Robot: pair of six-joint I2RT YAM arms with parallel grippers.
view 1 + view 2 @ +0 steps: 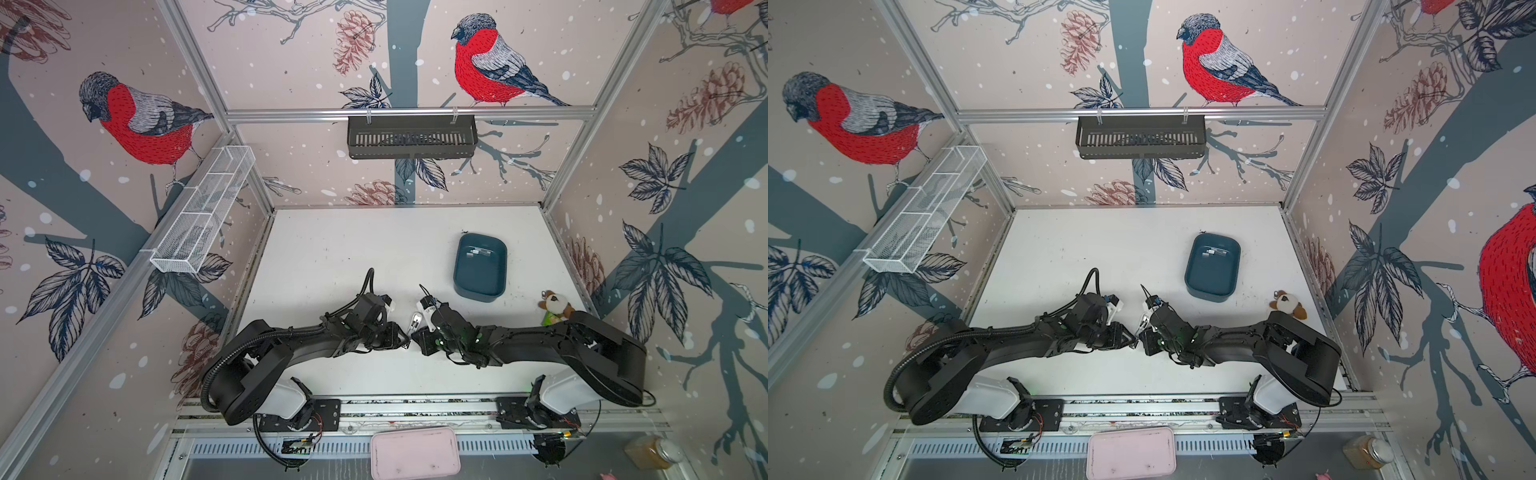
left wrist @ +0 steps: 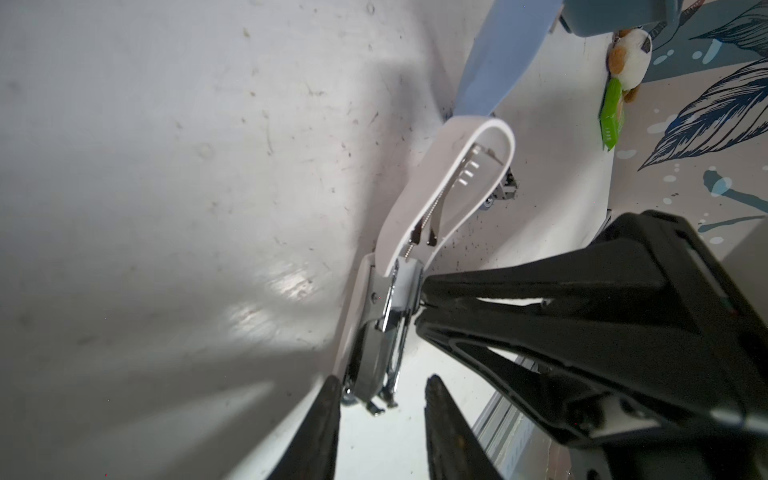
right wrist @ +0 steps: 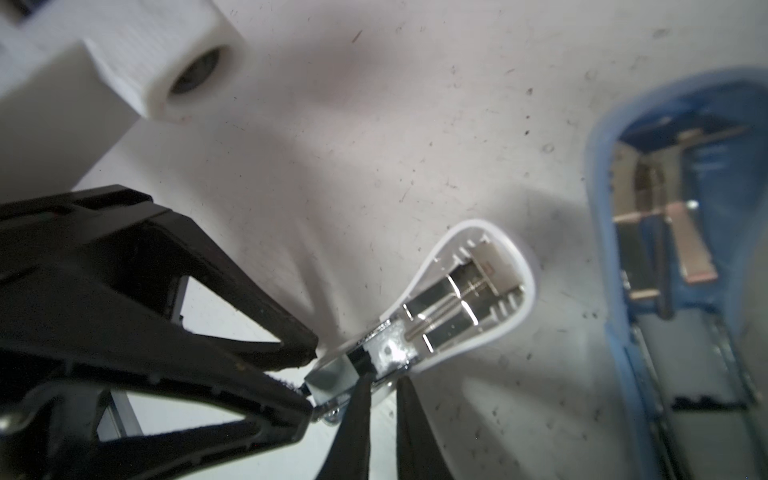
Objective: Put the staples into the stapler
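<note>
A white stapler lies open on the table between my two arms, its lid swung up and the metal magazine bare. In the left wrist view my right gripper is shut on the stapler near its hinge. My left gripper is open, its fingertips on either side of the magazine's front end, with a gap still showing on one side. A white label and small grey marks lie in the teal tray. They are too small to tell whether they are the staples.
A blue stapler lies open on the table close beside the white one. A plush toy sits by the right wall. A pink box is in front of the arm bases. Wire baskets hang on the back and left walls.
</note>
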